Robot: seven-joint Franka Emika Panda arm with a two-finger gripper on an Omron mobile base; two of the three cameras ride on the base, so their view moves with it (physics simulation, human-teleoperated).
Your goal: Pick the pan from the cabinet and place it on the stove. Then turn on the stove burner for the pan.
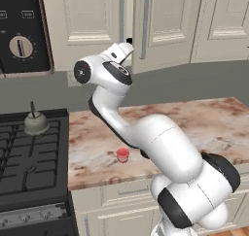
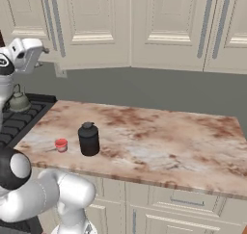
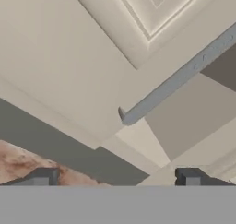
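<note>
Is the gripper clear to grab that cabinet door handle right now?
Probably yes: the open gripper faces the bar handle on the partly open cabinet, with nothing between them.

Matt painted cabinet (image 1: pixel 165 26), mottled stone-look counter (image 2: pixel 159 136)

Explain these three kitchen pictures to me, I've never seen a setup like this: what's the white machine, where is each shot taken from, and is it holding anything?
The white machine is a jointed robot arm with a two-finger gripper, standing open and holding nothing. Two pictures come from cameras behind the arm, one on its left, one on its right. The third looks along the hand, close to a long grey bar handle on the cream-beige panelled wall cabinet, whose handled door is partly open. On the brown-and-cream marble counter sit a small red cup and a squat black jar. Beside the counter is the black gas stove, with a small grey-green kettle on its grates.
</note>
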